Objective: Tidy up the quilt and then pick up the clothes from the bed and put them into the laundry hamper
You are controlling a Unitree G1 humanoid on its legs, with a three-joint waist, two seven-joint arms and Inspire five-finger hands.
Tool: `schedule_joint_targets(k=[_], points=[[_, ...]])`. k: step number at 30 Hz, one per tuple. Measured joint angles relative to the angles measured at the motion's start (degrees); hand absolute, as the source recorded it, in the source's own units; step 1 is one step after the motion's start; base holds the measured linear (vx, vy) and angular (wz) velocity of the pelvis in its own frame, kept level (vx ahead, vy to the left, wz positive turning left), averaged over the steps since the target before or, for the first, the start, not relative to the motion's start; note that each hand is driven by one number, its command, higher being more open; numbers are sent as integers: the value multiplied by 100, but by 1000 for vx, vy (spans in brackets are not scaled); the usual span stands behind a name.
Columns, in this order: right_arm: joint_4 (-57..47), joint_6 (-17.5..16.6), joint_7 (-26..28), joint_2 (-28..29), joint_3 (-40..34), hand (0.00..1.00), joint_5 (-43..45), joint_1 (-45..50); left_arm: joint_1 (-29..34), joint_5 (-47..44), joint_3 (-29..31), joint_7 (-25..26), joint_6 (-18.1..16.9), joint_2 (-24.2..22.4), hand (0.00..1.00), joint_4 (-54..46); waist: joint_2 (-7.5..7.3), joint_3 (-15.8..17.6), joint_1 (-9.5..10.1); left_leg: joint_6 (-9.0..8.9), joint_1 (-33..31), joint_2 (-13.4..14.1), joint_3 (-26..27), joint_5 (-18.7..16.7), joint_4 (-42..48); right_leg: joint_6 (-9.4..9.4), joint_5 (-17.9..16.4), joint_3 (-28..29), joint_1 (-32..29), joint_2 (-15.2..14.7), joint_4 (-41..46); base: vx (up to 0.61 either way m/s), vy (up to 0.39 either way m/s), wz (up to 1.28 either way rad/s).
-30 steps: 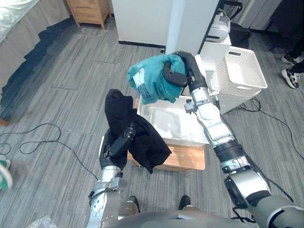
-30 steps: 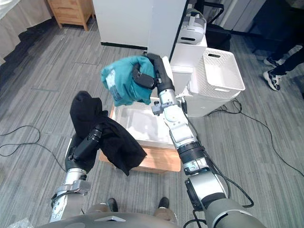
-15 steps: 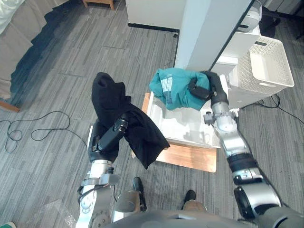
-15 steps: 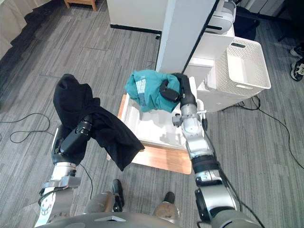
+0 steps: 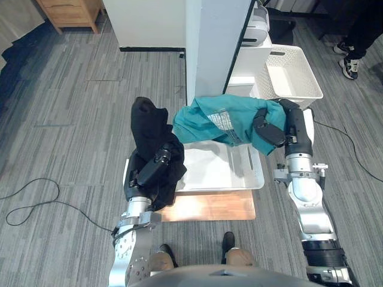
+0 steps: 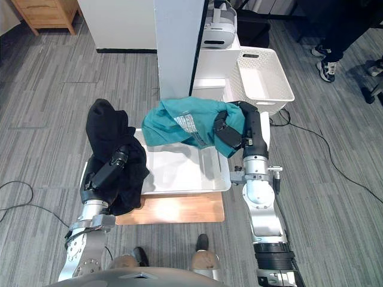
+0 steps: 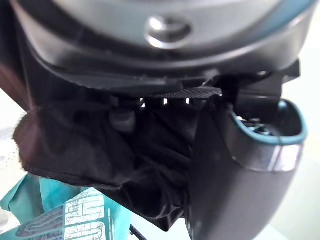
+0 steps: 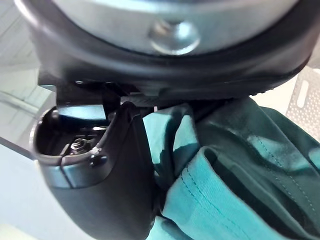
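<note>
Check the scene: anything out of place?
Yes: the black garment in the left hand hangs over the tray at its left rim, partly outside. The teal shirt in the right hand hangs above the tray.

A white pillar point(image 5: 215, 42) stands on grey plank floor point(image 5: 66, 119). Left of the pillar there is a wooden cabinet point(image 5: 69, 12) by a white wall point(image 5: 149, 21). In front of the pillar stands a low wooden table point(image 5: 209, 206).
</note>
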Motion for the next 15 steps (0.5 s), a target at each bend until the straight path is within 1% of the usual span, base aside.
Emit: schedule_joint_targets(k=[3, 5, 6, 7, 8, 9, 10, 11, 12, 13, 15], points=[[1, -1, 87, 2, 278, 0, 0, 96, 76, -4, -17, 0, 1, -1, 0, 1, 19, -48, 21, -9, 85, -1, 0, -19, 5, -1, -1, -2, 93, 2, 0, -7, -19, 1], [44, -1, 123, 7, 495, 0, -19, 231, 126, -6, -20, 0, 1, 0, 0, 1, 41, -210, 35, 3, 85, -8, -4, -36, 18, -2, -1, -8, 105, -4, 1, 9, -24, 6], [111, -2, 128, 13, 598, 100, -73, 249, 124, -7, -19, 0, 1, 7, 0, 1, 34, -240, 33, 6, 86, -12, -8, -44, 76, -2, -1, -11, 131, -19, 4, 0, 0, 0], [229, -20, 131, 38, 691, 100, -209, 244, 124, -7, -20, 0, 1, 8, 0, 1, 13, -257, 38, 9, 69, -8, -11, -76, 215, -3, -1, -11, 173, -44, 7, 0, 0, 0], [462, -32, 138, 88, 842, 100, -365, 232, 124, -7, -21, 0, 3, 42, 0, 2, -68, -283, 74, 17, -149, 50, -43, -197, 831, -8, 3, -14, 247, -176, 5, -5, 32, 5], [616, -40, 158, 150, 888, 100, -468, 222, 95, -6, -21, -5, 4, 96, 0, 15, -162, -263, 78, -48, -350, 51, -48, -362, 1154, -9, 2, -6, 296, -272, -2, -33, 35, 9], [973, -60, 212, 158, 999, 100, -655, 197, 96, -6, -126, -15, 3, 100, 0, 32, -77, -372, 97, 32, -299, -33, -119, -212, 120, -9, 2, -31, 301, -285, 5, -24, 61, -1], [1419, -41, 258, 132, 1101, 100, -773, 161, 97, -6, -292, -43, 10, 104, 0, 55, -89, -453, 151, 4, -222, -99, -65, 162, -150, 24, -21, -3, 293, -300, -11, -3, 25, -9], [1601, -25, 304, 137, 1156, 100, -851, 163, 115, -6, -343, -52, 11, 114, 0, 53, -83, -474, 171, 9, -191, -126, -69, 163, -190, 26, -19, -53, 279, -314, 23, 27, 50, -8], [1904, 4, 495, 165, 1333, 100, -902, 192, 117, -6, -390, -67, 19, 127, 0, 53, -85, -474, 177, 13, -140, -169, -84, 161, -227, 26, -19, -146, 286, -360, 109, 10, 30, 6], [2264, 85, 773, 265, 1620, 100, -1050, 260, 97, -4, -395, -93, 20, 176, 0, 52, -85, -474, 178, 30, -116, -154, -163, 156, -207, 26, -20, -167, 286, -362, 274, -2, 21, 20]])
